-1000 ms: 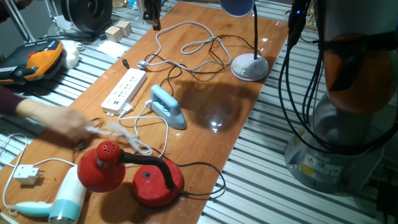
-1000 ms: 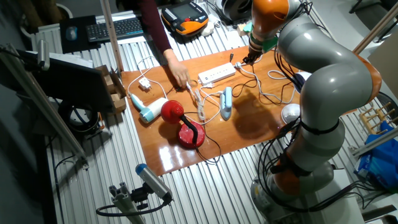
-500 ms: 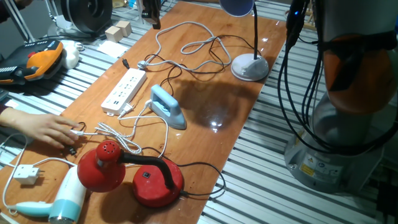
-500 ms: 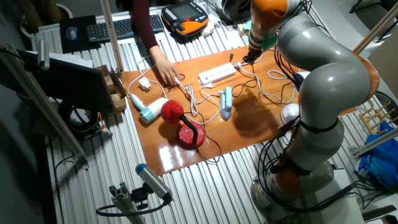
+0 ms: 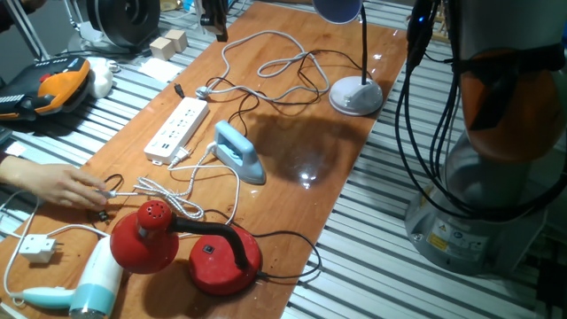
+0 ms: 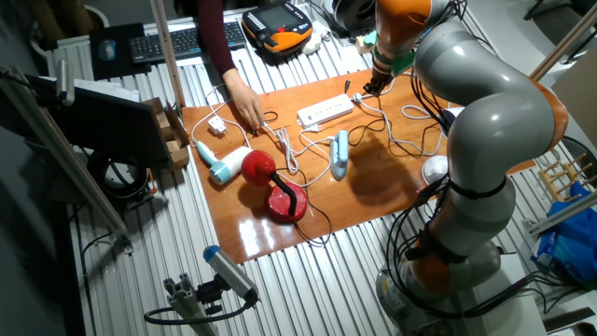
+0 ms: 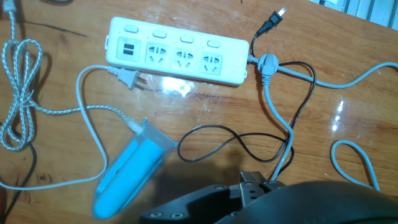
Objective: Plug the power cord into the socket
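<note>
1. hand view, starting at the left: a bundled loop of the power cord [image 7: 18, 93], whitish-grey and braided, lies on the wooden table [image 7: 186, 118]; a strand runs right from it to the rear of the light-blue iron [image 7: 127, 171].
2. another cord's small white plug [image 7: 124, 77] lies on the wood just below the left end of the socket [image 7: 177, 51], prongs pointing right, not inserted.
3. the socket is a long white strip with three outlets in a row, all unoccupied, and usb ports at its left end.
4. right of the strip, a thin black cord ends in a black plug [image 7: 270, 22] lying loose on the table, crossed by a pale grey cable [image 7: 273, 93].
5. one fixed view, left to right: a person's hand [image 5: 58, 184] rests on the table edge touching the cord bundle; a red lamp [image 5: 190, 248] stands near it; the strip [image 5: 177, 128] and iron [image 5: 237, 152] lie side by side in the middle; a grey lamp base [image 5: 356, 96] stands further right.
6. the gripper [image 5: 215, 18] hangs above the far end of the table beyond the strip; its fingers are shut, and nothing is seen in them.
</note>
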Available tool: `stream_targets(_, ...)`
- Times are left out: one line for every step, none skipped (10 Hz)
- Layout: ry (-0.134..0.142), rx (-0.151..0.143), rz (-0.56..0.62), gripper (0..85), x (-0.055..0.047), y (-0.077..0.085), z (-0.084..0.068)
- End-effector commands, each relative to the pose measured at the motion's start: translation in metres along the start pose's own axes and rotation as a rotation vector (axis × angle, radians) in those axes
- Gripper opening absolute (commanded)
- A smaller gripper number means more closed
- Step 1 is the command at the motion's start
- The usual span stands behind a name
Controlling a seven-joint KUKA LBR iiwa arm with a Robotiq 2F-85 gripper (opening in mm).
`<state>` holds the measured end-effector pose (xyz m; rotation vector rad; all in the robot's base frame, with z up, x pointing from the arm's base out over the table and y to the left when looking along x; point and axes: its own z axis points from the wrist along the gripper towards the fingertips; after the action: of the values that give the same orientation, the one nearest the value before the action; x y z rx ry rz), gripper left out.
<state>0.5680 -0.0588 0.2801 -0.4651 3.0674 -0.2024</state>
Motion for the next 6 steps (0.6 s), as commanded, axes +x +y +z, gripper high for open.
stream_targets(-0.001,0.002,-0.002,0.0,-0.0003,0.0003,-0.0001)
stream_targets(0.003,-0.002,-0.006,0.0,-0.0002,0.0004,0.0)
stream_targets(0.005,-0.006,-0.009,0.0,0.0002,0.0005,0.0004)
stream_targets(0.004,-0.009,-0.009,0.0,0.0001,0.0009,0.0006)
stream_targets(0.001,-0.007,-0.008,0.0,-0.0005,0.0016,0.0002)
stream_targets(0.001,-0.003,-0.005,0.0,-0.0015,0.0022,-0.0004)
